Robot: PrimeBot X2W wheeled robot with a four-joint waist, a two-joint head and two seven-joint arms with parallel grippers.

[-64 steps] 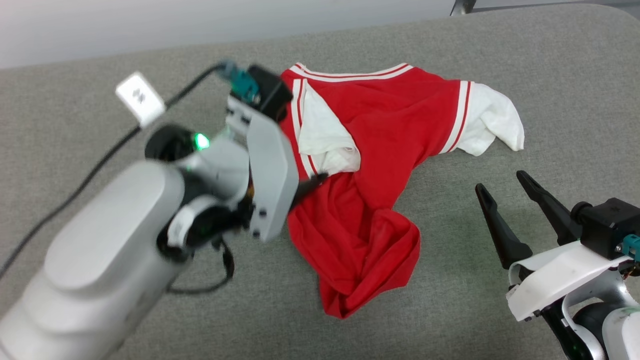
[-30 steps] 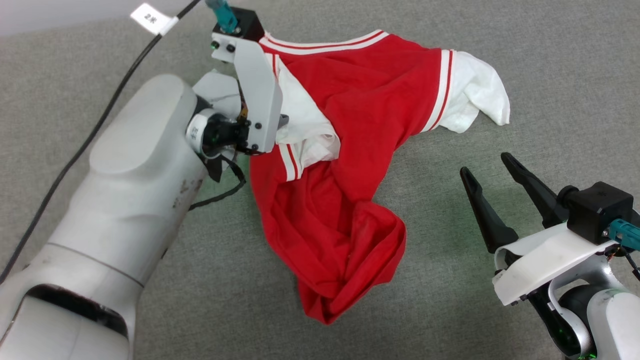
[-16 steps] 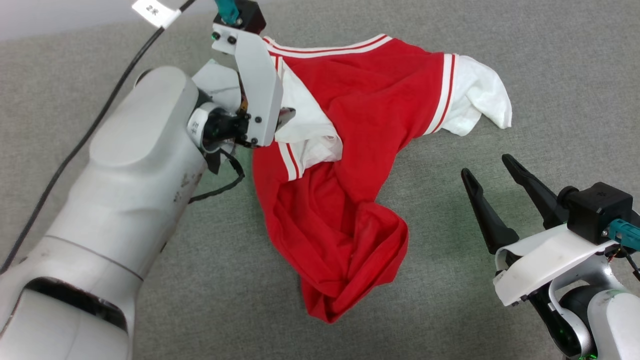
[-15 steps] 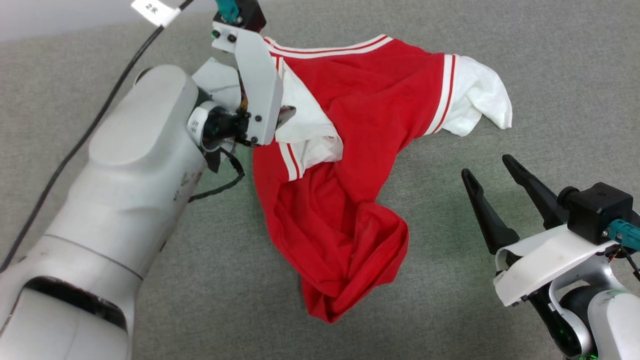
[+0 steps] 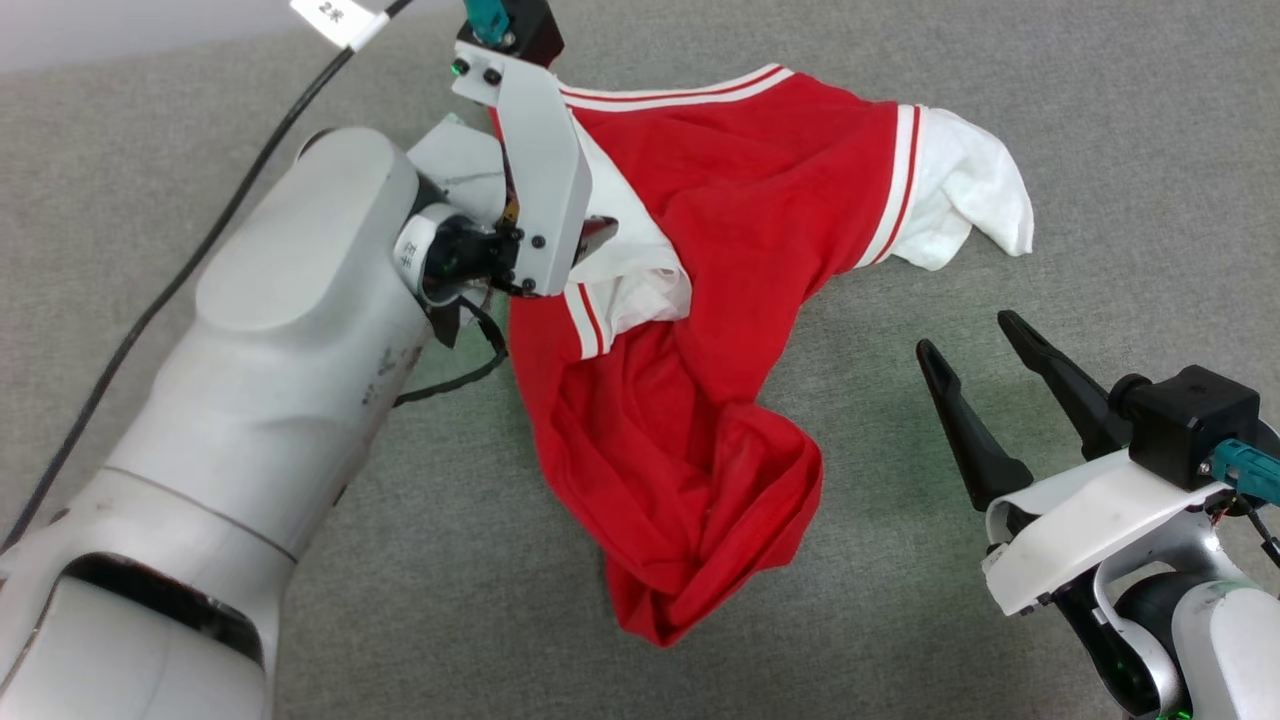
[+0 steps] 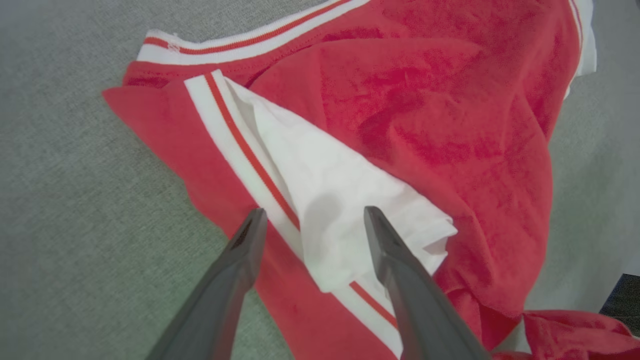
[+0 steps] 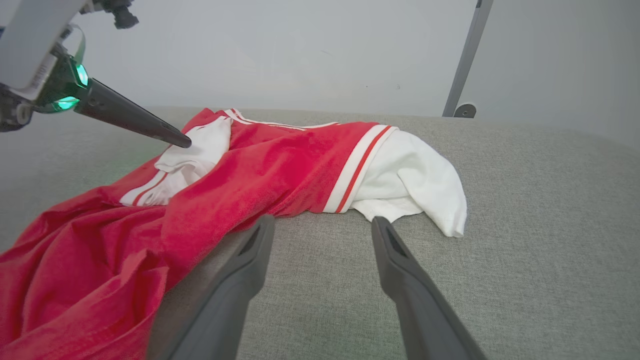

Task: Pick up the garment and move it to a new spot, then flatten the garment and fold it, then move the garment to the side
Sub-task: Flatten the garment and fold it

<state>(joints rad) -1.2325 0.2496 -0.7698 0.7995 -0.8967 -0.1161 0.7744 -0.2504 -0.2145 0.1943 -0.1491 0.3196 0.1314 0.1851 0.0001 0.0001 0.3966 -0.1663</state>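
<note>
On the grey desk (image 5: 1000,110) lies the crumpled red shirt (image 5: 720,300), light and limp, likely best pinched at the striped sleeve seam (image 6: 235,140) under the wide, empty left hand (image 6: 315,212); the right hand (image 5: 965,332) gapes empty alongside.

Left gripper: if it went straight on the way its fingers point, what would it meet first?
The white sleeve of the garment, lying just ahead of the open left gripper; how near the tips are is unclear.
</note>
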